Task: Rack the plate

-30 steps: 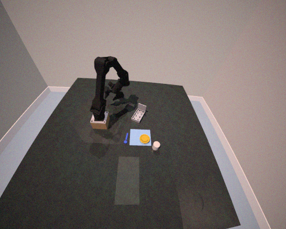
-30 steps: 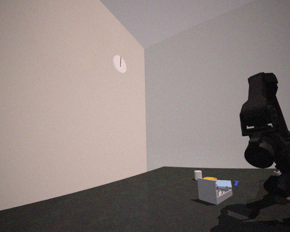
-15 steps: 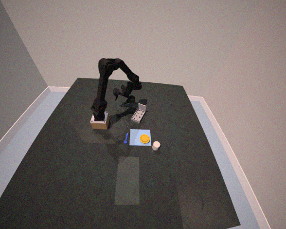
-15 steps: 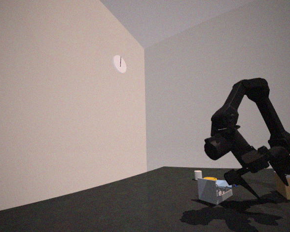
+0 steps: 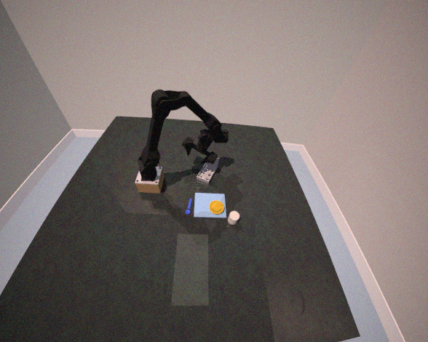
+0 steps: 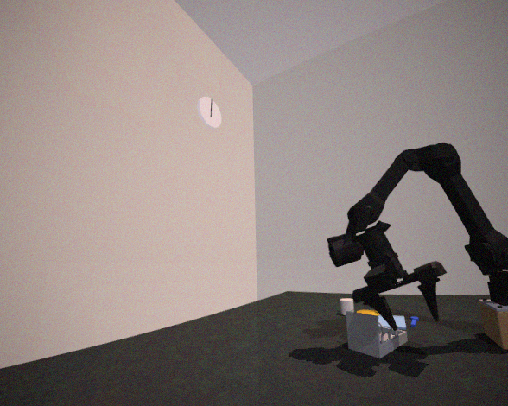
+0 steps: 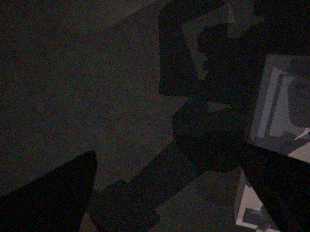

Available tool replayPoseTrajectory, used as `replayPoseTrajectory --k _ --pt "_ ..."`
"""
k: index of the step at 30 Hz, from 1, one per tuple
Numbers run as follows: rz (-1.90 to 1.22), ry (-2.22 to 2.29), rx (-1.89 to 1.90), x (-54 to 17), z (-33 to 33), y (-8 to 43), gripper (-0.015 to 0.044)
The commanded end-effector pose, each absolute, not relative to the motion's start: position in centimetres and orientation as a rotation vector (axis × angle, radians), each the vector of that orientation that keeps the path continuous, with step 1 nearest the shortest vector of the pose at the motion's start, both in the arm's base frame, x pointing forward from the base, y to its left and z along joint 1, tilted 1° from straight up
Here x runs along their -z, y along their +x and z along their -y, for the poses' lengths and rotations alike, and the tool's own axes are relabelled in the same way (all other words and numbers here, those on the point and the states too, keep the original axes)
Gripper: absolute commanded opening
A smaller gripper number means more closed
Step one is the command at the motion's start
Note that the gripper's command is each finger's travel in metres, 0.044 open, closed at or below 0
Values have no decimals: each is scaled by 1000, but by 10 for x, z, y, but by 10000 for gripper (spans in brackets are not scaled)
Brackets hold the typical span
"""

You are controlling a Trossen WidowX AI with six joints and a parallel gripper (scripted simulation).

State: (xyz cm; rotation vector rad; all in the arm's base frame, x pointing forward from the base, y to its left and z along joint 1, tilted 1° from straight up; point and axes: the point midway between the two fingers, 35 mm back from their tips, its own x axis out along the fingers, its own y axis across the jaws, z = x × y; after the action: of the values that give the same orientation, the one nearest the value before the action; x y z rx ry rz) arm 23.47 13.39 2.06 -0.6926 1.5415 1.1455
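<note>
Dark, mottled tabletop [image 5: 133, 257] [image 6: 201, 353] meets pale walls [image 5: 262, 54] [image 6: 114, 174]; the claw [image 5: 199, 152] [image 6: 416, 325] hangs open, though the wrist view is murky.

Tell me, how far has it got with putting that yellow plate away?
Nothing looks finished: the plate lies flat on the blue mat. In hand: nothing; the open fingers are near the dish rack. Left: gripping the plate, standing it in a slot, letting go, moving away.

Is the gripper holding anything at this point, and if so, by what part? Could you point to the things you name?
Nothing is held: the gripper [image 5: 199, 155] [image 6: 415, 325] is open, and the yellow plate [image 5: 217, 207] [image 6: 367, 313] lies on the light blue mat [image 5: 201, 204] [image 6: 398, 322].
</note>
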Motion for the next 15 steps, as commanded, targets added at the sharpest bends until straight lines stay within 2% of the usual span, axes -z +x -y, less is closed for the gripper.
replayPoseTrajectory --k 1,15 --pt "-1552 -630 -1035 -21 -115 253 400" --pt "-1573 -358 -586 -25 -22 307 400"
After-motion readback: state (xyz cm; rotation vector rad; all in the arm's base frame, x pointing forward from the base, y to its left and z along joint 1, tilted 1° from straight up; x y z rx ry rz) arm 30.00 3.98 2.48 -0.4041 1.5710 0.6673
